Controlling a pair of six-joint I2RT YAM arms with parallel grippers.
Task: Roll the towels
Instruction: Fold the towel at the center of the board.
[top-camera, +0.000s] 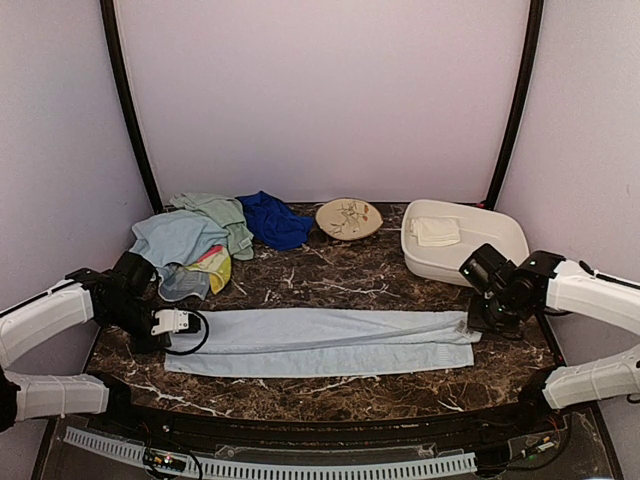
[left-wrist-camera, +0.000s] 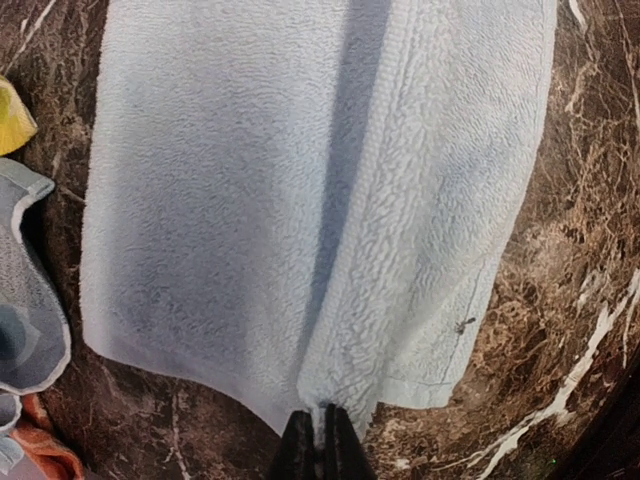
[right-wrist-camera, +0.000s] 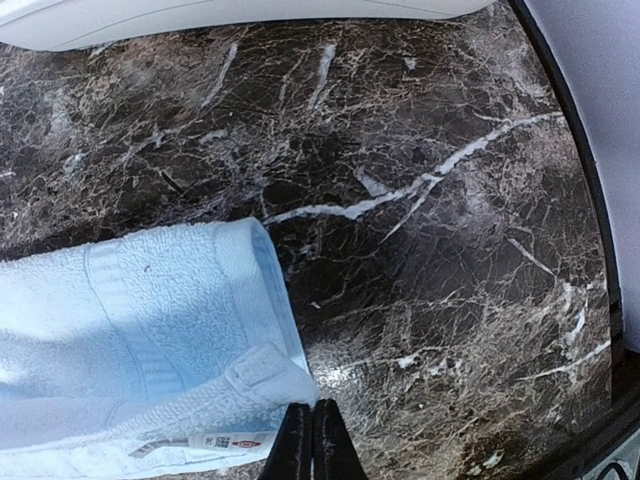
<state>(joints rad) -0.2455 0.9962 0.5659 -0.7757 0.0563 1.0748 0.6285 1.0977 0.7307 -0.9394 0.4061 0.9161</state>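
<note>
A: Near edge first. Left gripper (left-wrist-camera: 318, 412)?

B: Fingers clamped tight on the hem of the long light blue towel (top-camera: 320, 342). The cloth puckers down into the tips. This is the towel's left end.

A: Right gripper (right-wrist-camera: 311, 405)?

B: Fingers pressed together, tips touching the corner at the towel's right end, just beside a sewn label (right-wrist-camera: 210, 441). Cannot tell whether any cloth lies between them.

A: Lie of the towel?

B: Flat on the dark marble table (top-camera: 370, 275), folded lengthwise and stretched side to side across the front, between the two grippers. One fold ridge runs along its length.

A: Farther back, left side?

B: A heap of towels in the back-left corner. The yellow towel (top-camera: 216, 268) is nearest, close to the long towel's left end but apart from it. A second light blue towel (top-camera: 175, 238) lies over it. The pale green towel (top-camera: 218, 213) is behind that, and the royal blue towel (top-camera: 272, 220) is at the heap's right edge.

A: Back centre and right?

B: A round beige plate (top-camera: 348, 218) with a pattern, just right of the royal blue towel. A white tub (top-camera: 450, 268) sits at the back right, well apart from the heap. A cream-white towel (top-camera: 435, 231) lies folded inside it, toward its left end.
</note>
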